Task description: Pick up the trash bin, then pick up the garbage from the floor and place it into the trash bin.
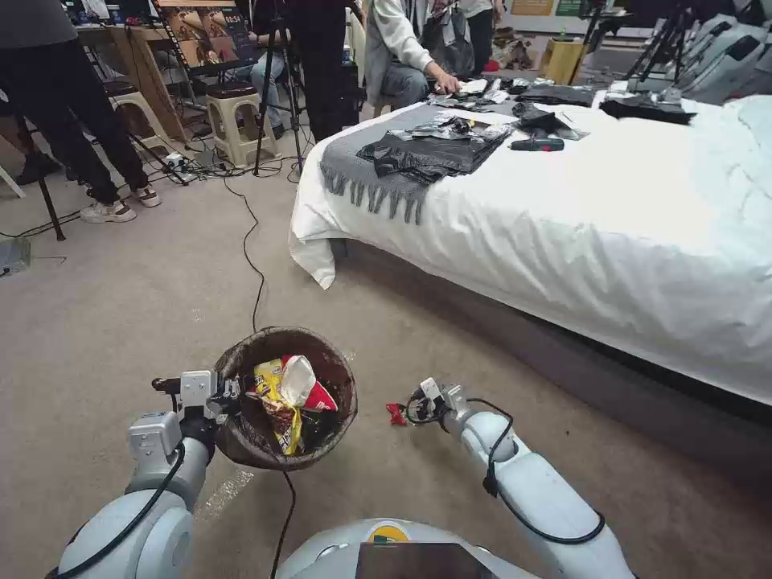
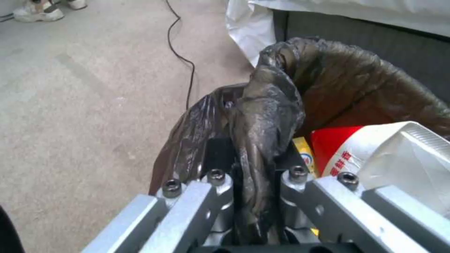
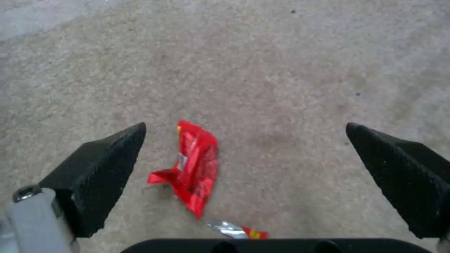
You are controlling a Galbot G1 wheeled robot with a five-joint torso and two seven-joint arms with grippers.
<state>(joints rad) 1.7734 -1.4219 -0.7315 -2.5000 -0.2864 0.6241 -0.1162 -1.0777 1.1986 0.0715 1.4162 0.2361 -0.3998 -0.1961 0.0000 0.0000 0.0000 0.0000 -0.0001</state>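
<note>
The trash bin (image 1: 273, 334), lined with a crinkled dark bag, hangs just above the carpet in front of me. My left gripper (image 1: 231, 397) is shut on its near-left rim, and the left wrist view shows the bag-covered rim (image 2: 262, 116) pinched in my left gripper (image 2: 255, 168). Inside the trash bin lie a yellow wrapper (image 1: 269, 386) and a red-white carton (image 1: 305, 386), the carton (image 2: 375, 147) close to the fingers. A red wrapper (image 1: 396, 413), garbage on the floor, lies right of the bin. My right gripper (image 3: 244, 125) hovers open over the wrapper (image 3: 194, 168).
A bed with a white sheet (image 1: 603, 225) fills the right side, its dark base (image 1: 563, 346) close to my right arm. A black cable (image 1: 256, 273) runs across the carpet to the bin. A small silver-red scrap (image 3: 234, 230) lies by the wrapper. Stools and a tripod stand far back left.
</note>
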